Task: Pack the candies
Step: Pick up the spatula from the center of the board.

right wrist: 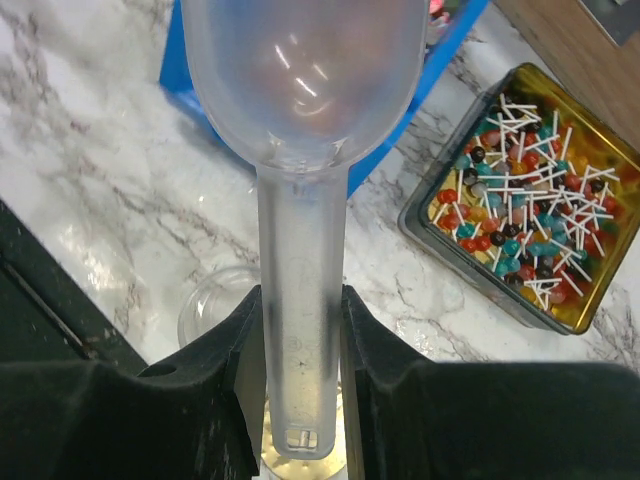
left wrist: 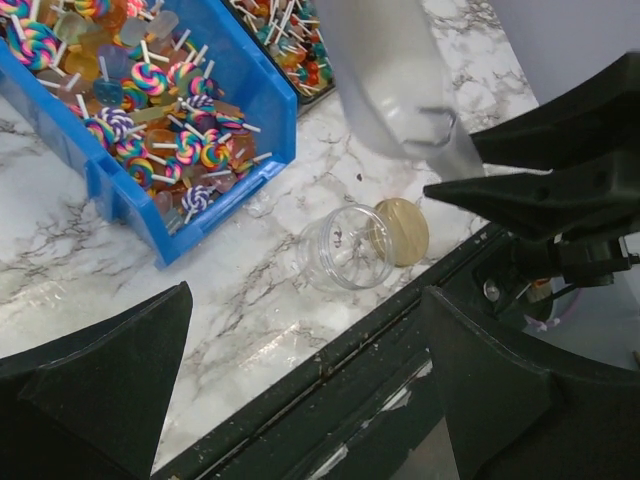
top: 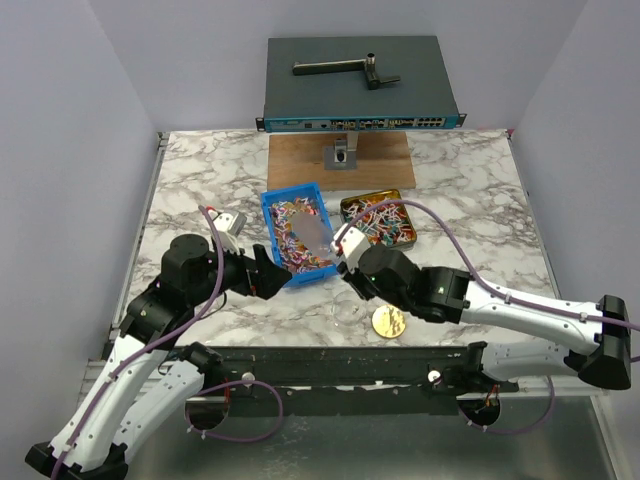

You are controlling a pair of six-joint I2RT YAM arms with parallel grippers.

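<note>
We see the worktop (top: 470,215), the blue bin (left wrist: 262,90) full of candies (left wrist: 150,80), more in the tin (right wrist: 470,283). Our right tool (right wrist: 300,320) clamps the clear scoop (right wrist: 290,90), bowl over the bin; our left tool (left wrist: 308,295) gapes wide. The jar (left wrist: 347,247) sits by the gold lid (left wrist: 405,230).

**A:** Where does each camera look from?

**B:** One sits high above the near edge of the white marbled table (top: 200,180), angled down. Two wrist cameras look closely down; both catch the small clear round jar (left wrist: 348,247) and the blue plastic bin (left wrist: 250,110).
</note>
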